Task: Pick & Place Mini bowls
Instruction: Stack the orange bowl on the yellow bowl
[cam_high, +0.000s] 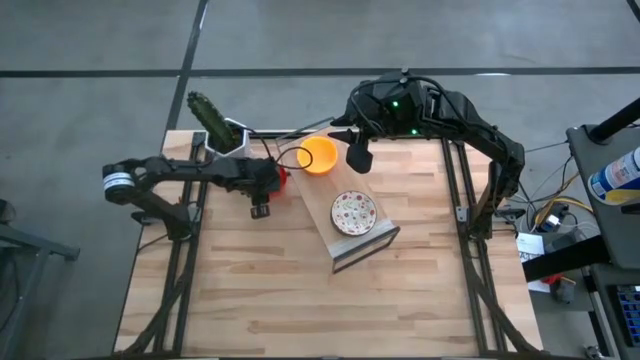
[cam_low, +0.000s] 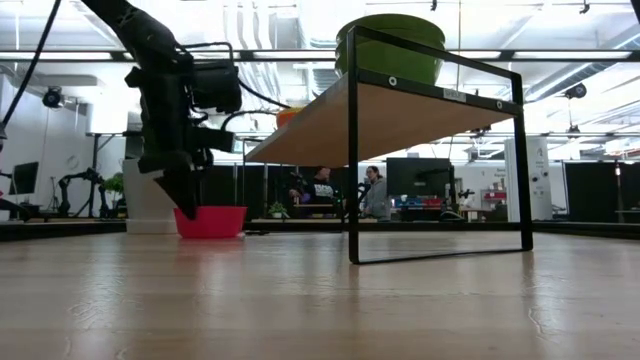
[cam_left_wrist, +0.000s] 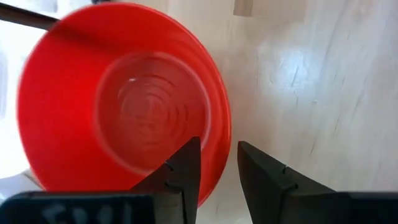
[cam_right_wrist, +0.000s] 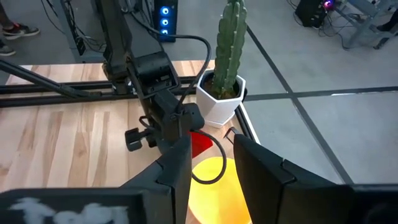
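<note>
A plain red mini bowl (cam_left_wrist: 118, 99) sits upright on the table near the far left, also visible in the low view (cam_low: 211, 221). My left gripper (cam_left_wrist: 219, 144) points steeply down over it and is open. One finger (cam_left_wrist: 186, 165) is over the bowl's inside and the other (cam_left_wrist: 261, 171) is outside the rim; I see no touch. An orange-yellow mini bowl (cam_high: 319, 155) and a white red-speckled mini bowl (cam_high: 353, 212) rest on a wooden shelf (cam_high: 385, 240). My right gripper (cam_right_wrist: 211, 140) hangs open high above the orange-yellow bowl (cam_right_wrist: 214, 186).
A white hexagonal pot with a cactus (cam_high: 225, 135) stands at the table's far left corner, just behind the red bowl. The black-framed shelf (cam_low: 400, 110) slants across the table's middle. There is bare wood toward the near edge. People sit in the room beyond the table.
</note>
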